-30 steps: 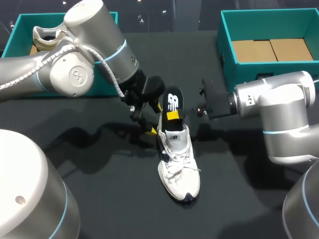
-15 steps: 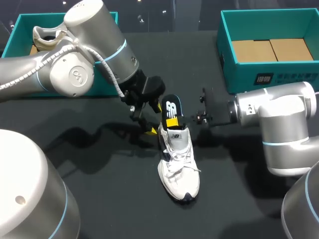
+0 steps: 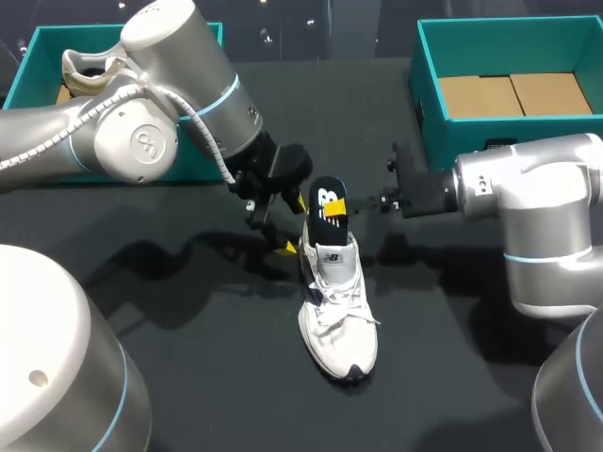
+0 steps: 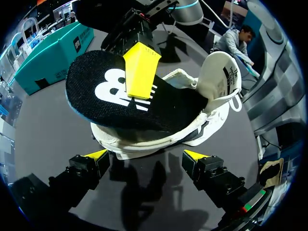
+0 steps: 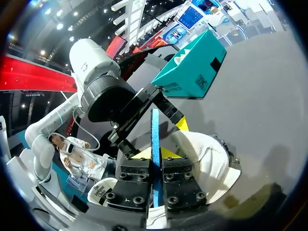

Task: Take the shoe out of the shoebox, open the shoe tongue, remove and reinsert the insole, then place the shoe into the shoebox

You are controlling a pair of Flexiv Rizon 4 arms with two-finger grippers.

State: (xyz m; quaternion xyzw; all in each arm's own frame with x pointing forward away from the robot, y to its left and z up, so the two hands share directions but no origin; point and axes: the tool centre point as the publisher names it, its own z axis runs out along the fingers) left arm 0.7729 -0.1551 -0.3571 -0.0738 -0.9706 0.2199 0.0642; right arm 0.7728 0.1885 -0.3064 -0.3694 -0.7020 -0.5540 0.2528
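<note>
Insole (image 3: 322, 191) now deeper in shoe (image 3: 339, 320), tight between right jaws.

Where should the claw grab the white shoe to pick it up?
Probably grab the shoe across its laced middle, coming down from above. It stands flat on its sole and is narrow there, and the insole held by the right claw fills the heel end.

Robot lab: L arm (image 3: 141, 141), R arm (image 3: 532, 188), blk table (image 3: 217, 367).
</note>
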